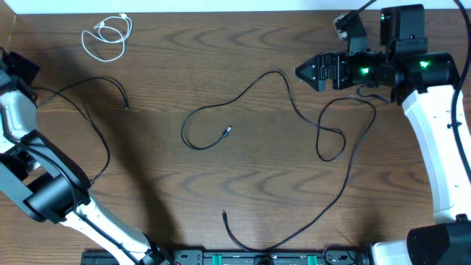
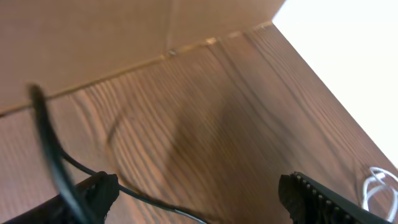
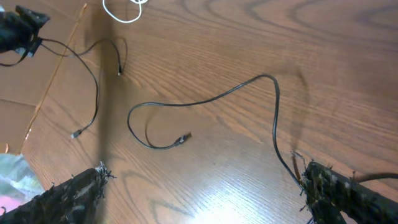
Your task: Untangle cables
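Observation:
A long black cable (image 1: 283,77) winds across the middle of the table, from a plug (image 1: 228,130) through loops to an end near the front edge (image 1: 224,213). It also shows in the right wrist view (image 3: 211,99). A second black cable (image 1: 103,129) lies at the left and runs up to my left gripper (image 1: 16,70). A white cord (image 1: 107,35) is coiled at the back left. My left gripper (image 2: 199,193) is open, with the black cable (image 2: 143,196) passing by its left finger. My right gripper (image 1: 305,72) (image 3: 205,190) is open and empty, above the table near the long cable.
A cardboard wall (image 2: 93,37) borders the table's left side. A light strip (image 1: 221,6) runs along the back edge. The arm bases and a rail (image 1: 257,258) stand at the front edge.

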`<action>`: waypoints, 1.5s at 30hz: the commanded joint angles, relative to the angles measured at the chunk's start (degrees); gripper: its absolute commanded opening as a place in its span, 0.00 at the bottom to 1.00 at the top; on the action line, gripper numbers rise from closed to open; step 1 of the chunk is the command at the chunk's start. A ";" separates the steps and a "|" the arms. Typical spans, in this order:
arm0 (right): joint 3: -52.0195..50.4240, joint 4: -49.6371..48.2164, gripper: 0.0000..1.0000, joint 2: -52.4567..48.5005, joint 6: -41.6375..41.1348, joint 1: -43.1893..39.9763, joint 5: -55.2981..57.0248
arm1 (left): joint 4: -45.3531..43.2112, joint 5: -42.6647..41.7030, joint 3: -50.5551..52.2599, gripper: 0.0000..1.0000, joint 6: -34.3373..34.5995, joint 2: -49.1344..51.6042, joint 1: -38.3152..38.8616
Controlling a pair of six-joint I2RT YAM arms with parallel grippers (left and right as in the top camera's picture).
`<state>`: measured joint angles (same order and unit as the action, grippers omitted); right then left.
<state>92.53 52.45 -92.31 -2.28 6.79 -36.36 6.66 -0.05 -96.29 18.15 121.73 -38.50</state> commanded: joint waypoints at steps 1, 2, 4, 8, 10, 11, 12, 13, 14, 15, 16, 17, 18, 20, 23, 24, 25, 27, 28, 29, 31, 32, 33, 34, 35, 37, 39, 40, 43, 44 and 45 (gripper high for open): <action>0.35 -0.13 0.99 0.11 0.46 0.83 1.05 | 0.61 -1.86 -0.20 0.67 -1.97 0.98 0.15; 0.35 -0.09 0.99 0.11 0.46 0.96 1.40 | 0.63 -1.57 -0.20 0.55 -2.47 1.18 0.07; 0.35 0.13 0.99 0.11 0.46 1.09 1.77 | 0.52 0.87 -0.20 0.19 -2.51 1.77 0.04; 0.35 0.74 0.99 0.11 0.46 1.14 2.19 | -0.39 3.58 -0.20 0.08 -2.75 4.70 0.04; 0.35 0.96 0.99 0.11 0.44 1.16 2.19 | -1.84 3.52 -0.20 0.07 -2.93 6.91 0.04; 0.35 1.05 0.99 0.11 0.44 1.16 2.19 | -2.80 3.50 -0.20 0.07 -2.93 8.33 0.07; 0.35 1.18 0.99 0.11 0.44 1.16 2.19 | -3.48 3.48 -0.20 0.07 -2.93 9.46 0.07; 0.35 1.20 0.99 0.11 0.37 1.16 2.16 | -4.04 3.45 -0.20 0.08 -2.93 10.67 0.09; 0.35 1.18 0.99 0.11 -0.35 1.16 2.19 | -4.33 3.50 -0.20 0.10 -2.97 11.74 0.11; 0.35 1.16 0.99 0.11 -0.81 1.16 2.19 | -4.63 3.48 -0.20 0.13 -3.45 12.79 0.11; 0.35 1.16 0.99 0.11 -0.92 1.16 2.19 | -4.59 3.52 -0.20 0.24 -4.17 13.46 0.11; 0.35 1.20 0.99 0.11 -0.92 1.16 2.19 | -4.57 3.50 -0.20 0.37 -4.87 13.60 0.11; 0.35 1.25 0.99 0.11 -0.90 1.16 2.19 | -4.57 3.48 -0.24 0.41 -5.14 13.53 0.11; 0.35 1.38 0.99 0.11 -0.87 1.16 2.19 | -4.39 2.73 -0.39 0.54 -5.51 12.31 0.11; 0.35 1.36 0.99 0.11 -0.85 1.16 2.21 | -4.13 -0.68 -0.44 0.67 -5.46 8.37 0.11; 0.35 1.36 0.99 0.11 -0.83 1.16 2.23 | -4.07 -1.95 -0.44 0.68 -5.44 6.67 0.11; 0.35 1.38 0.99 0.11 -0.83 1.16 2.40 | -3.98 -3.58 -0.44 0.70 -5.42 4.48 0.24; 0.35 1.44 0.99 0.11 -0.81 1.16 2.89 | -3.58 -4.79 -0.44 0.82 -5.14 0.48 0.50; 0.35 1.60 0.99 0.11 -0.76 1.16 3.10 | -3.26 -4.72 -0.44 0.83 -4.74 -1.55 0.66; 0.35 1.70 0.99 0.11 -0.57 1.16 3.10 | -2.82 -4.70 -0.44 0.83 -4.52 -3.63 0.83; 0.35 2.27 0.99 0.11 -0.44 1.16 3.26 | -1.79 -4.72 -0.44 0.83 -4.26 -7.50 1.01; 0.35 2.58 0.99 0.11 -0.28 1.16 3.26 | -1.11 -4.70 -0.44 0.83 -3.93 -9.20 1.11; 0.35 2.86 0.99 0.11 -0.04 1.16 3.26 | -0.07 -4.68 -0.44 0.84 -3.93 -11.06 1.20; 0.35 3.10 0.99 0.11 0.35 1.16 3.26 | 1.18 -4.70 -0.44 0.85 -3.93 -12.48 1.20; 0.35 3.23 0.99 0.11 0.74 1.16 3.23 | 2.78 -4.74 -0.44 0.86 -3.65 -13.75 1.27; 0.35 3.54 0.99 0.11 0.92 1.16 3.26 | 7.08 -5.25 -0.44 0.87 -2.47 -16.04 1.36; 0.35 3.72 0.99 0.11 0.92 1.16 3.26 | 10.45 -7.91 -0.44 0.87 -2.40 -17.53 1.36; 0.35 3.78 0.99 0.11 1.18 1.16 3.23 | 11.78 -9.66 -0.44 0.87 -2.43 -17.88 1.38; 0.35 4.17 0.99 0.11 2.19 1.16 3.23 | 16.20 -11.41 -0.42 0.87 -2.43 -18.01 1.36; 0.35 4.31 0.99 0.11 2.21 1.16 3.23 | 18.14 -10.78 -0.39 0.80 -2.45 -17.81 1.36; 0.35 4.48 0.99 0.11 2.21 1.16 3.23 | 20.22 -10.23 -0.35 0.68 -2.45 -17.66 1.36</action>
<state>92.53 56.49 -92.31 -1.78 7.49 -33.17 23.92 -8.95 -96.82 15.49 103.00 -37.23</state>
